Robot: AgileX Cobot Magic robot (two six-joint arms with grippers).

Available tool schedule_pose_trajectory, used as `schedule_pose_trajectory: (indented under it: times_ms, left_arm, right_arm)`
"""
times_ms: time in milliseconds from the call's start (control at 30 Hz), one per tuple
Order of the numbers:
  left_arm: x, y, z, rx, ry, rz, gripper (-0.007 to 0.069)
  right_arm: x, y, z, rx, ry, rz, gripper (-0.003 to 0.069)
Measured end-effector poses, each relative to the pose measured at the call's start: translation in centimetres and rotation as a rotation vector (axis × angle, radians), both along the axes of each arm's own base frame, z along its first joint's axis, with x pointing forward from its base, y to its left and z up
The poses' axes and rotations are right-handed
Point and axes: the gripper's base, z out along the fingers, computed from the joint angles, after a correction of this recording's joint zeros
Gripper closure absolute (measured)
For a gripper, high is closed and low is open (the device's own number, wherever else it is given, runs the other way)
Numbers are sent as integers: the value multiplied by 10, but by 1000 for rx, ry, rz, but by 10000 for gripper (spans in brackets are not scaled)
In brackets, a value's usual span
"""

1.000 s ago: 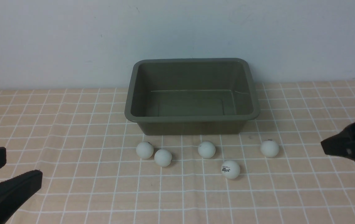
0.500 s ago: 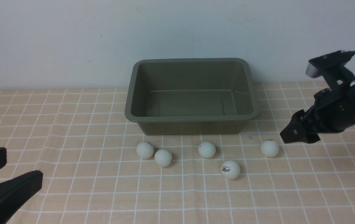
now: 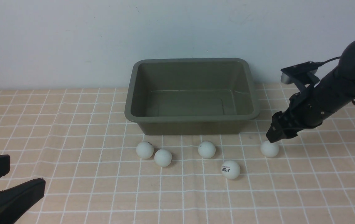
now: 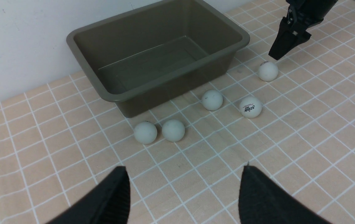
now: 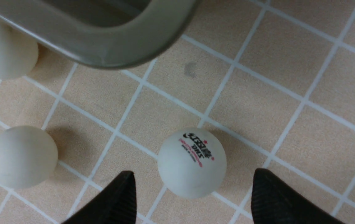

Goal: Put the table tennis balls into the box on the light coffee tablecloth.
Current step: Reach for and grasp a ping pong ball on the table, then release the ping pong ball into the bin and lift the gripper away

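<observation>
Several white table tennis balls lie on the light coffee tablecloth [image 3: 71,124] in front of the olive-green box [image 3: 193,118], which holds nothing. The rightmost ball [image 3: 269,149] lies just below my right gripper [image 3: 272,137]. In the right wrist view that printed ball [image 5: 192,161] sits between the spread fingers of the open right gripper [image 5: 193,175], untouched. Two other balls [image 5: 22,157] [image 5: 5,49] and the box's corner [image 5: 103,40] show there too. My left gripper [image 3: 26,172] hovers open and empty at the near left, far from the balls [image 4: 173,130].
A pale wall stands right behind the box. The box's near right corner is close to the right gripper. Another printed ball [image 3: 230,169] lies a little nearer and to the left of the rightmost one.
My right arm has swung in from the right edge and lowered its open gripper over the rightmost ball. The left gripper and the balls have stayed put.
</observation>
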Motion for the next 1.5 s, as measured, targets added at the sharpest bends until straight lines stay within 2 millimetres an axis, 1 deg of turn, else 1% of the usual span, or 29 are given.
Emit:
schedule_pose_trajectory:
  times_ms: [167, 300, 433, 1033, 1100, 1267, 1300, 1400, 1467, 1500]
  left_arm:
    - [0, 0, 0, -2, 1, 1, 232]
    - [0, 0, 0, -2, 2, 1, 232]
    - [0, 0, 0, -2, 2, 1, 232]
    - [0, 0, 0, -4, 3, 1, 232]
    - [0, 0, 0, -4, 3, 1, 232]
    - [0, 0, 0, -4, 4, 2, 232]
    - [0, 0, 0, -4, 4, 2, 232]
    - [0, 0, 0, -4, 5, 1, 232]
    - [0, 0, 0, -4, 5, 1, 232]
    - [0, 0, 0, -4, 5, 1, 232]
  right_arm:
    - [4, 13, -15, -62, 27, 48, 207]
    - [7, 13, -24, -111, 49, 33, 207]
    - [9, 12, -26, -127, 39, 29, 207]
    - [10, 15, -25, -88, 28, 7, 207]
    - [11, 17, -28, -89, 30, 10, 207]
    - [12, 20, -44, -96, 67, 18, 209]
    - [12, 20, -44, -96, 66, 18, 209]
    - [11, 21, -45, -97, 66, 21, 221]
    - [12, 21, -45, -98, 61, 22, 286]
    - [12, 21, -45, -98, 61, 22, 290]
